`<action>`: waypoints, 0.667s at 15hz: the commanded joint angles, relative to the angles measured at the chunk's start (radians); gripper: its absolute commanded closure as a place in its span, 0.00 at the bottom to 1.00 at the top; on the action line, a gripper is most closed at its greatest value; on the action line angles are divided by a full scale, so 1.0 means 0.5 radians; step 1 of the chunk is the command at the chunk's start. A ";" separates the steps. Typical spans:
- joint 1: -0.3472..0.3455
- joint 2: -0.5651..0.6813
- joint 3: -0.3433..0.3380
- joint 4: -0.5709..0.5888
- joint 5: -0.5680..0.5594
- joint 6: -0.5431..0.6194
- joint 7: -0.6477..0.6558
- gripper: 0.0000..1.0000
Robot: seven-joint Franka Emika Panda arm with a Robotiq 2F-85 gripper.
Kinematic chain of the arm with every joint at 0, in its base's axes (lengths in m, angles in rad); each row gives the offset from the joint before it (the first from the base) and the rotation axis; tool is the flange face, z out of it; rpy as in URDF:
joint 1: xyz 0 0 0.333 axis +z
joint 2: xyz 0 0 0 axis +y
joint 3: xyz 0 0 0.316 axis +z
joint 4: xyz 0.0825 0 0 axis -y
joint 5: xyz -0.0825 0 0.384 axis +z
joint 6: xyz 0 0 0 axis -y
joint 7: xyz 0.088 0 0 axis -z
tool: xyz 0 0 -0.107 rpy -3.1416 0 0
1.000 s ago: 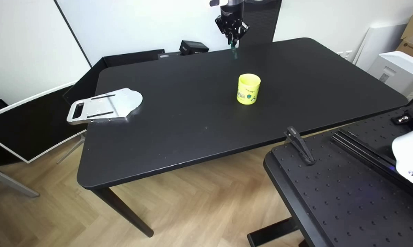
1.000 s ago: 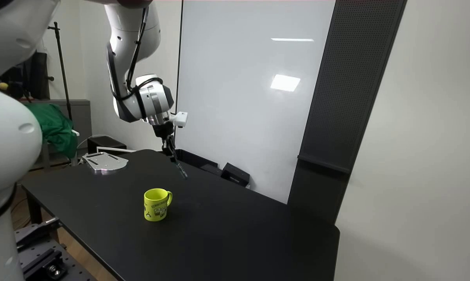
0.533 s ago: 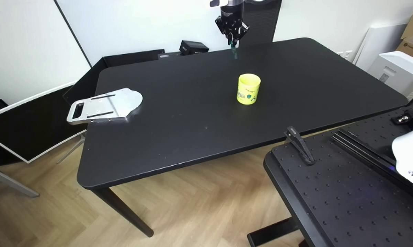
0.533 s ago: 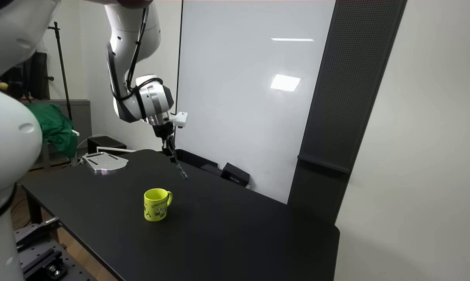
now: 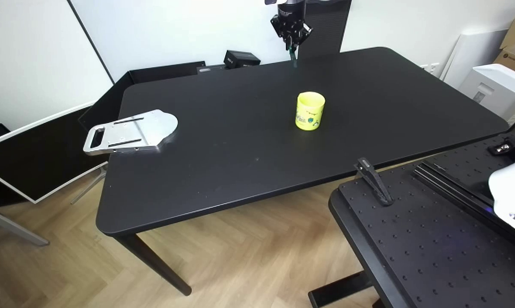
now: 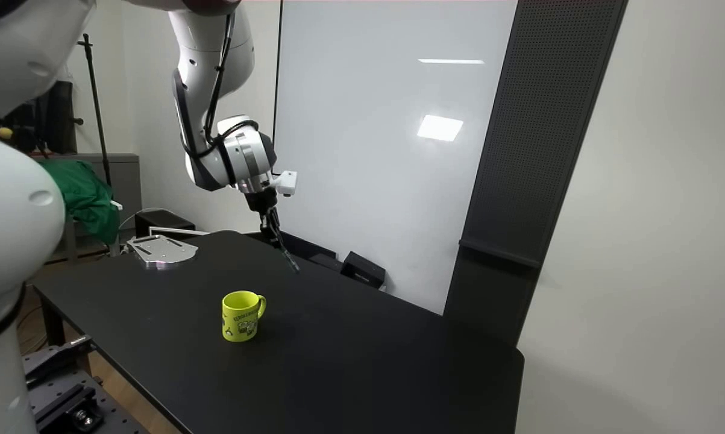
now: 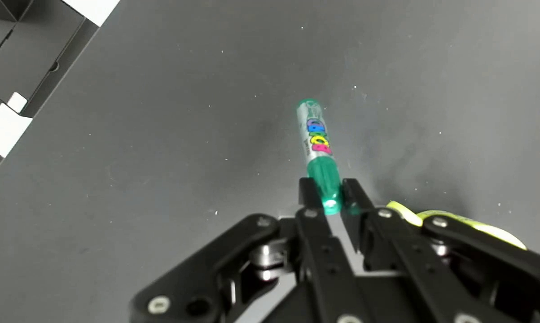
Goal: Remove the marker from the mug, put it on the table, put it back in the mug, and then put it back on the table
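My gripper [image 7: 328,186] is shut on the marker [image 7: 315,132], its fingers on either side of the green cap. The silver body with coloured letters points away from the jaws. In both exterior views the gripper [image 5: 292,45] hangs near the table's far edge, with the marker [image 6: 290,259] slanting downward; its tip seems to be above the black table [image 5: 223,137]. The yellow-green mug [image 5: 310,112] stands upright on the table, nearer the middle, apart from the gripper. In the wrist view only the handle and rim of the mug [image 7: 404,212] show, partly covered by the right finger linkage.
A silver metal plate [image 5: 131,130] overhangs one end of the table. Behind the far edge are a black box [image 5: 241,59] and a whiteboard [image 6: 386,150]. A black perforated board [image 5: 433,239] with a clamp [image 5: 375,182] adjoins the near side.
Over the last half second my gripper has shifted a little to the right in both exterior views, carrying the marker. The mug has not moved.
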State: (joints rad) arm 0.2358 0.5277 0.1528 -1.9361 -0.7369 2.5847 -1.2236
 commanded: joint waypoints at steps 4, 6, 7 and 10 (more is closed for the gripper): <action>0.012 0.160 -0.049 0.197 -0.079 0.065 0.055 0.95; 0.029 0.214 -0.072 0.253 -0.096 0.051 0.070 0.95; 0.037 0.243 -0.083 0.282 -0.111 0.044 0.077 0.95; 0.041 0.331 -0.098 0.366 -0.129 0.030 0.084 0.95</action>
State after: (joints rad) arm 0.2389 0.6400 0.1231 -1.8233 -0.7708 2.6128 -1.2204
